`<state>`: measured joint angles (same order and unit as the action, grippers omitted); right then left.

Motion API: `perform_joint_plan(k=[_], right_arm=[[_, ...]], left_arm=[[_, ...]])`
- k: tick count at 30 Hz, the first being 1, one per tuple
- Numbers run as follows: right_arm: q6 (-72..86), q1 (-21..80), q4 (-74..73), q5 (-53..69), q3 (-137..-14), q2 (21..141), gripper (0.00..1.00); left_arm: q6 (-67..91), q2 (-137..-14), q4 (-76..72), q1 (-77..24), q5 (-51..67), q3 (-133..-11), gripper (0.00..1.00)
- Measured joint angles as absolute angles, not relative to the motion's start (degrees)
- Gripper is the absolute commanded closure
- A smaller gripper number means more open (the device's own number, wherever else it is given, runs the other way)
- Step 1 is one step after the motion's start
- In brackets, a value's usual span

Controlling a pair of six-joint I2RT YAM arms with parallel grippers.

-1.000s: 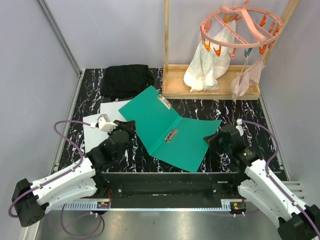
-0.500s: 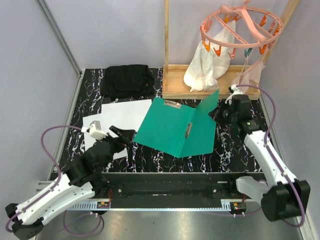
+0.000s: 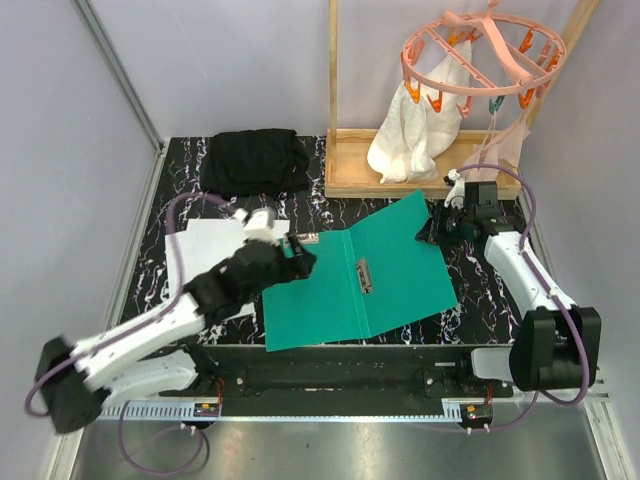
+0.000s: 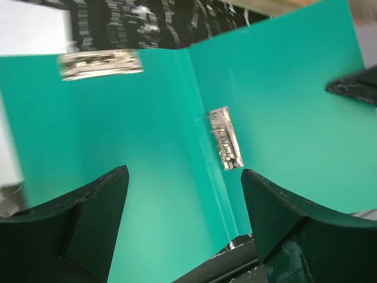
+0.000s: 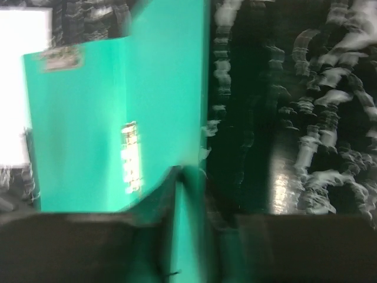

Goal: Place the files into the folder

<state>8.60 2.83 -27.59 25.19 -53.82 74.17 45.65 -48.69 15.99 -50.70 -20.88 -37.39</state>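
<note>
The folder, teal-green, lies opened out on the black marbled table, inner faces up, near the middle of the table and a little toward the near edge. One metal clip sits along the fold; a second clip sits at the far edge of the left flap. In the left wrist view the same two clips appear on the fold and at the flap's far edge. The files, white sheets whose separate outlines cannot be told apart, lie flat on the table just left of the folder, partly hidden by the left arm. The left gripper hangs over the far left part of the left flap, its fingers spread wide with nothing between them; they do not touch the flap. The right gripper is at the far right corner of the right flap; in the blurred right wrist view its fingers are drawn together on the folder's edge. Toward the far edge lie a folded black cloth at left and a wooden tray at right, with a pink peg hanger above it carrying white cloth.
</note>
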Motion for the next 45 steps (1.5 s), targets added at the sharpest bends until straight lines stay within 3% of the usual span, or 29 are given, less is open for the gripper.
perform_joint_plan(k=[1, 2, 4, 7, 11, 16, 19, 21, 25, 31, 32, 38, 45], right_arm=[[8.88, 2.81, -27.97, 23.38, -54.13, 74.85, 0.29], [9.28, 2.83, -28.77, 20.12, -54.72, 75.72, 0.19], [10.61, 2.48, -31.0, 12.36, -56.21, 78.32, 0.07], [12.8, 1.1, -38.59, -2.55, -62.24, 85.36, 0.0], [14.87, 0.67, -43.4, -8.36, -65.67, 86.56, 0.0], [17.21, 6.83, -46.04, -7.29, -67.66, 76.75, 0.03], [19.84, 12.71, -44.99, -1.98, -68.45, 70.43, 0.11], [22.06, 15.25, -42.0, 3.55, -65.78, 67.02, 0.27], [29.04, 15.66, -31.22, 15.27, -50.37, 61.87, 0.34], [37.71, 15.62, -20.67, 19.03, -35.66, 65.08, 0.33], [38.94, 15.59, -19.2, 18.65, -35.2, 67.02, 0.33], [42.09, 15.44, -15.2, 12.38, -35.11, 78.35, 0.36], [39.46, 15.53, -13.04, 15.05, -35.18, 78.37, 0.41]], left_arm=[[44.69, -54.22, 14.52, -50.65, -19.44, -40.1, 0.23], [43.7, -59.22, 12.93, -50.63, -18.22, -42.68, 0.23], [42.17, -67.83, 10.02, -50.61, -15.51, -46.59, 0.25], [40.8, -78.52, 7.51, -50.35, -12.1, -50.59, 0.26], [39.55, -86.56, 7.4, -49.95, -9.15, -52.8, 0.27], [39.33, -88.99, 7.14, -49.47, -6.44, -53.84, 0.3], [40.01, -91.09, 7.18, -49.08, -4.82, -56.58, 0.31], [40.6, -92.84, 6.7, -48.95, -4.1, -58.26, 0.31], [42.46, -95.18, 6.35, -48.66, -2.92, -59.57, 0.3], [42.89, -98.06, 6.04, -47.99, -0.23, -60.01, 0.32], [42.83, -98.78, 5.67, -47.64, 0.54, -60.2, 0.37], [41.25, -105.41, 1.89, -44.23, 6.7, -62.46, 0.47], [41.12, -110.06, -0.34, -43.46, 8.86, -64.4, 0.57]])
